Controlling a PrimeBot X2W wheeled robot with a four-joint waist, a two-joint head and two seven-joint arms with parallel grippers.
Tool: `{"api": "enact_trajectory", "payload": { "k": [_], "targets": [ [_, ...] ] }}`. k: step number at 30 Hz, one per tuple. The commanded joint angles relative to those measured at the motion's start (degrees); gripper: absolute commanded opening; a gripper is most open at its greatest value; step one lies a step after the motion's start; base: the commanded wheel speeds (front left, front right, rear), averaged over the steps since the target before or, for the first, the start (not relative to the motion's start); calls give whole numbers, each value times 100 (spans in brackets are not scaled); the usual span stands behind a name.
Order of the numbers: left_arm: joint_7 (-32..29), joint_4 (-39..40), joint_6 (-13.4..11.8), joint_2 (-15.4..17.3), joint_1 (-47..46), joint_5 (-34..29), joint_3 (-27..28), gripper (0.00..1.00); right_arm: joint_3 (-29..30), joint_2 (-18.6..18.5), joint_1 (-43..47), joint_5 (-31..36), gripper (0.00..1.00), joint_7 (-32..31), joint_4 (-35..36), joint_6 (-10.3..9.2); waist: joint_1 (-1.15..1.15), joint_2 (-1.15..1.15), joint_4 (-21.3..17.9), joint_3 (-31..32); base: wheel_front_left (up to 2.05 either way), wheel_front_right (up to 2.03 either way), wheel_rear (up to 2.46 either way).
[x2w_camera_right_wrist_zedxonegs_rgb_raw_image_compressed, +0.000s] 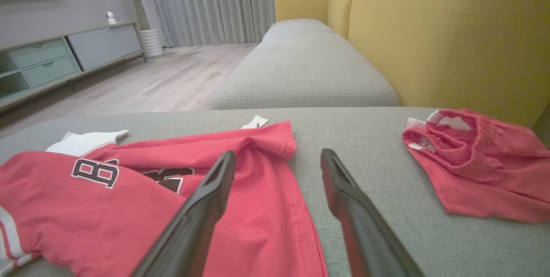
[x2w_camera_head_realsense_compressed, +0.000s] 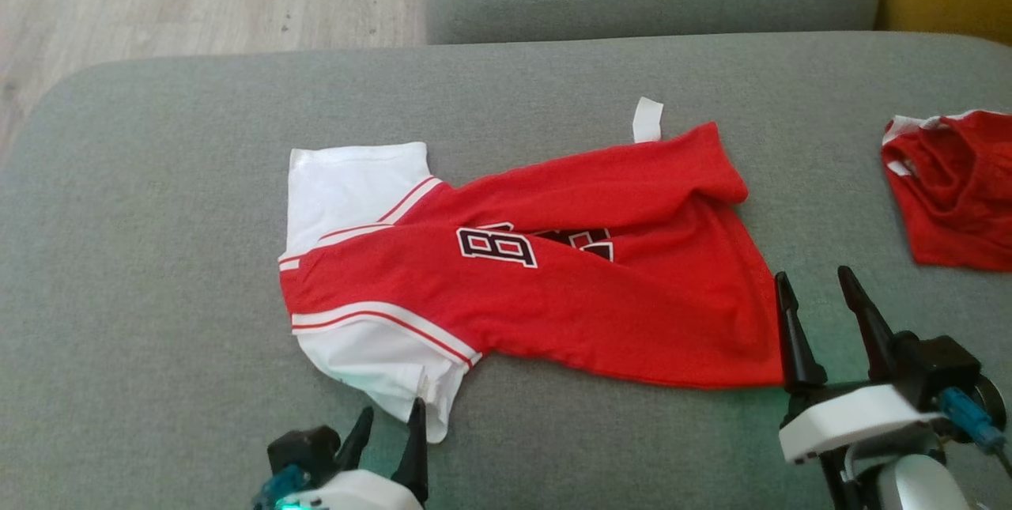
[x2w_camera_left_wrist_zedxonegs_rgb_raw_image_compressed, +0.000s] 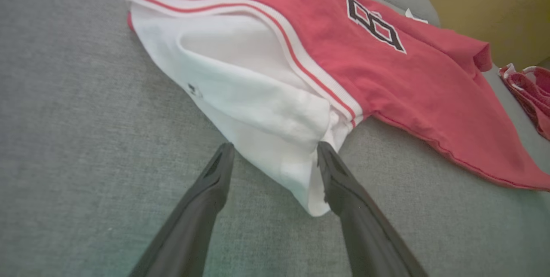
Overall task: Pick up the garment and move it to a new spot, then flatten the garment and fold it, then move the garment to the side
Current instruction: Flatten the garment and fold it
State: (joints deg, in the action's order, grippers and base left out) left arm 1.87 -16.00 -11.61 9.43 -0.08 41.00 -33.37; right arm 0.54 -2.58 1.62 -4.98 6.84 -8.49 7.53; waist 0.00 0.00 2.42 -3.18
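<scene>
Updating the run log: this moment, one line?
left gripper open, astride white sleeve | right gripper open, at jersey hem | jersey on grey cushion, unheld

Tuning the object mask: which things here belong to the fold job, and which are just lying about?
Job: red-and-white jersey; left pincer and right pincer, both open; grey seat cushion under it.
Lying about: crumpled red garment with white trim; yellow sofa back; sideboard.

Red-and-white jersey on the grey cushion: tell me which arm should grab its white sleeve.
Left, probably. The open left gripper brackets the white sleeve at its tip; the open right gripper stands by the red-and-white jersey at its red hem, the opposite end.
</scene>
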Motion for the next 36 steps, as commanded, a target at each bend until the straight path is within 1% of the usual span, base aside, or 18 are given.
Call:
{"api": "enact_trajectory", "payload": {
  "k": [1,9,15,19,20,21,22,23,24,31,36],
  "targets": [
    [7,99,7,-49,-319,49,195,100,-138,-31,-262,-8,100,86,156,-4,0,0,-47,-25,0,0,0],
    [8,-74,160,-158,-532,221,249,100,-155,-30,-264,5,100,113,135,-4,0,0,-210,-67,0,0,0],
    [57,-209,128,-196,-608,331,370,100,-143,-30,-261,12,100,119,101,-4,0,0,-261,-69,0,0,0],
    [134,-270,53,-223,-672,390,489,100,-122,-30,-261,17,100,114,108,-4,0,0,-253,-94,0,0,0],
    [159,-288,32,-225,-687,394,514,88,-120,-30,-262,17,100,113,107,-4,0,0,-248,-98,0,0,0],
    [171,-306,25,-225,-702,396,525,48,-121,-30,-264,18,100,112,104,-4,0,0,-242,-104,0,0,0],
    [176,-324,27,-226,-713,400,529,35,-121,-30,-267,17,100,112,100,-4,0,0,-233,-108,0,0,0],
    [184,-336,34,-228,-718,413,536,6,-117,-30,-270,16,100,114,97,-4,0,0,-221,-111,0,0,0],
    [195,-337,44,-227,-720,423,544,0,-106,-30,-270,15,100,118,97,-4,0,0,-204,-116,0,0,0],
    [299,-128,38,-74,-583,437,630,0,26,-30,-234,22,100,145,90,-4,0,0,-4,-126,0,0,0],
    [264,238,-60,214,-135,435,673,0,94,-30,-246,8,100,163,61,-4,0,0,190,-144,0,0,0]
  ]
}}
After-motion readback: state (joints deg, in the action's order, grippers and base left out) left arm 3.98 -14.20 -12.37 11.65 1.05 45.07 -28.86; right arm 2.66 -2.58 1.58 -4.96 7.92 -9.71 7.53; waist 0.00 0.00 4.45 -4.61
